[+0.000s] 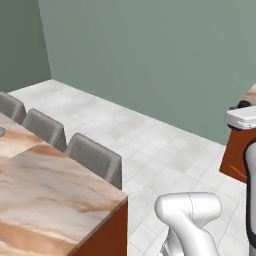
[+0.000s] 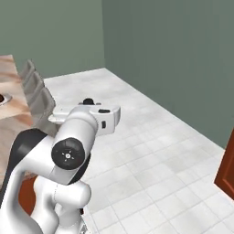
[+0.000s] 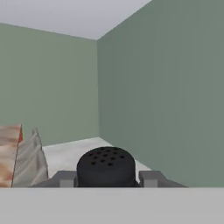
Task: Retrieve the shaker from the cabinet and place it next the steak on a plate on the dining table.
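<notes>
Black shaker (image 3: 106, 167) with dotted top, beige-brown marbled dining table (image 1: 45, 195), grey chairs (image 1: 95, 157), grey-green walls (image 1: 150, 55)

The shaker (image 3: 106, 166) is a black cylinder with a perforated, slightly domed top, upright between the two grey fingers (image 3: 65, 178) of the gripper (image 3: 107, 180), which press its sides. In the right base view its dark cap (image 2: 88, 101) pokes above the white hand. The table (image 1: 45, 200) has a beige-and-brown marbled top and a red-brown base. The plate (image 2: 3, 99), grey-rimmed, lies on the table's top at the right base view's left edge, a dark lump on it.
</notes>
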